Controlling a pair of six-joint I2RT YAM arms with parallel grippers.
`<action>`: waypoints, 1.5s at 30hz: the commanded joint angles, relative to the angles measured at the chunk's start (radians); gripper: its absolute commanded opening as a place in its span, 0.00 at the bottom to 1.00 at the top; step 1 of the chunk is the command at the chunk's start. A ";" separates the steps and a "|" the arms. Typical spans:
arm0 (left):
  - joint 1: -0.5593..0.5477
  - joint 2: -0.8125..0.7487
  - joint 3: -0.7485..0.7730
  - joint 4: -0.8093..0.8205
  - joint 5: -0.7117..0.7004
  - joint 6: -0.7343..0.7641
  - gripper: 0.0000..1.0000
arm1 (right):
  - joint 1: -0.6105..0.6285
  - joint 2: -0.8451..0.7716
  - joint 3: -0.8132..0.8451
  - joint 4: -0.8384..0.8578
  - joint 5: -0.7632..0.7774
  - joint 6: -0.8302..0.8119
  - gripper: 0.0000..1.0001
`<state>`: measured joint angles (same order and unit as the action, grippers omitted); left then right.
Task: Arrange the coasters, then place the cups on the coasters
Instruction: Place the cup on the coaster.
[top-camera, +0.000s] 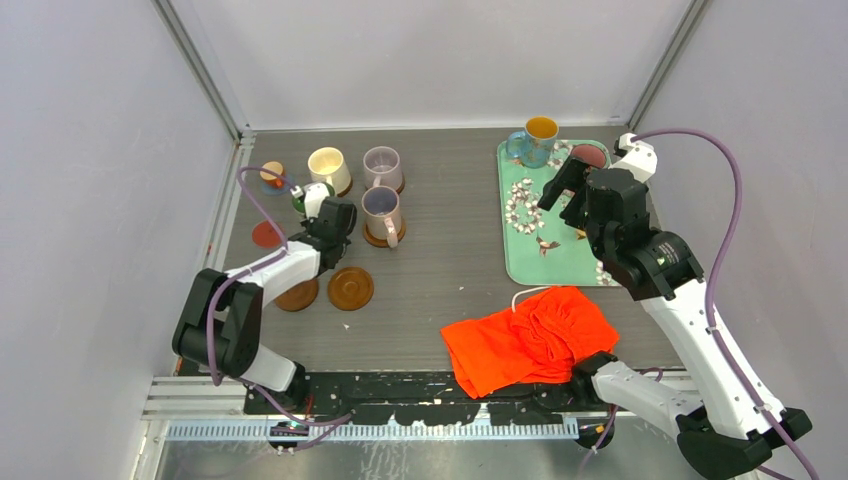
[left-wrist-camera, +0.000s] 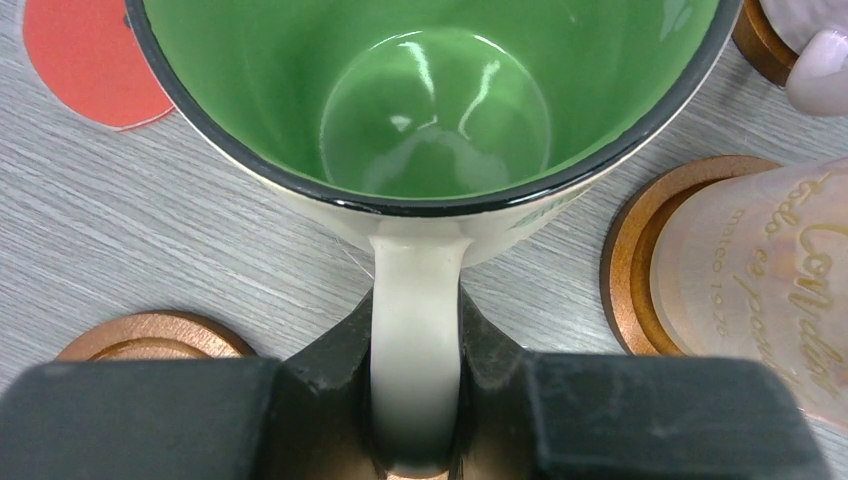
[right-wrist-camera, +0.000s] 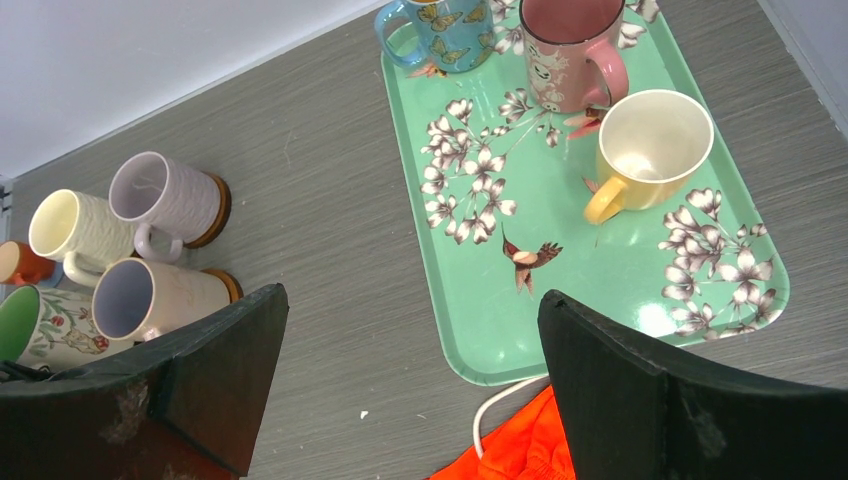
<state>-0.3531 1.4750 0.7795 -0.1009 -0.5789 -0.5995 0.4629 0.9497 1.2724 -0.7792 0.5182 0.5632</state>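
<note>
Black left fingers (left-wrist-camera: 325, 385) tight on green-inside mug (left-wrist-camera: 430, 100) handle

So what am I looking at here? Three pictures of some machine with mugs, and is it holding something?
These are two robot arms fixed at the near edge of a table, each ending in a two-finger gripper. The wide picture comes from a fixed camera overhead. The other two come from small cameras on the wrists, so each shows its own fingers.

On the table lie brown wooden coasters, a red-orange coaster, pale mugs at the left, an orange cloth and a teal floral tray. The tray carries a blue mug, a pink mug and a yellow mug.

The left gripper is shut on the handle of a green-inside mug. The right gripper hangs open over the tray, holding nothing.
</note>
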 joint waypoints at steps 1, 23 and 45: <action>0.006 -0.013 0.029 0.158 -0.060 -0.028 0.00 | -0.001 -0.001 0.005 0.024 -0.001 0.006 1.00; 0.006 0.001 0.034 0.055 -0.045 -0.063 0.00 | -0.001 -0.007 -0.007 0.029 -0.005 0.004 1.00; -0.036 0.127 0.098 -0.111 -0.052 -0.140 0.00 | -0.001 -0.021 -0.021 0.026 -0.001 0.007 1.00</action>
<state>-0.3752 1.5963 0.8547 -0.1730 -0.6106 -0.7078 0.4629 0.9489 1.2579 -0.7792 0.5133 0.5632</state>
